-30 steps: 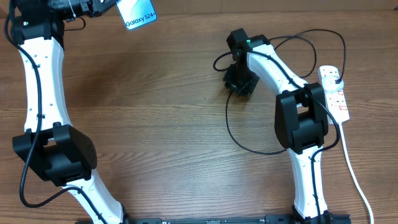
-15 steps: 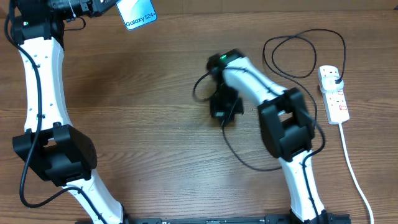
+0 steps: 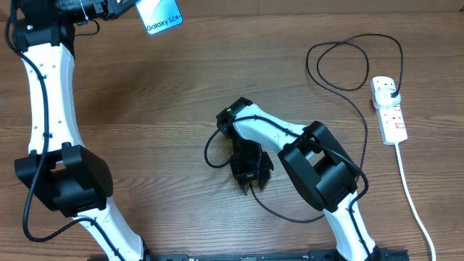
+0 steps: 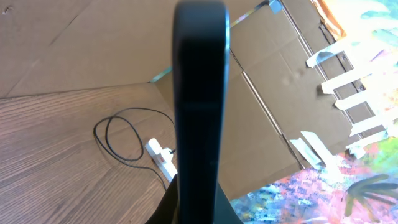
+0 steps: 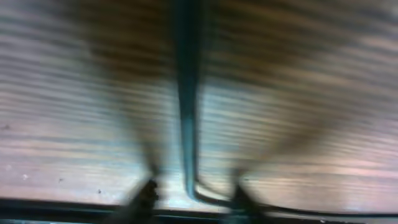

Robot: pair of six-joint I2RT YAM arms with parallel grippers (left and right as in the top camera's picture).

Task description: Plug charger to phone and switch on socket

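The left hand (image 3: 135, 6) grips the slim, light blue phone (image 3: 161, 16). The right hand (image 5: 194, 191) is loose, fingers apart around the thin black charger (image 5: 186, 93) on the wooden counter (image 3: 159, 130).

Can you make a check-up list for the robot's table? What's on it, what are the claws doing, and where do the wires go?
Surface: brown wood-grain table.
Job's things: phone held up at the far left, no wire in it; socket lies at the right; charger has its white plug in the socket.
Clutter: nothing seen.
Claws: left claw shut on the phone; right claw open, low, charger running between its fingers (blurry view).
Cables: charger loops by the socket, then runs to the right claw; white cord leaves the near edge.
Surroundings: cardboard and tape strips.
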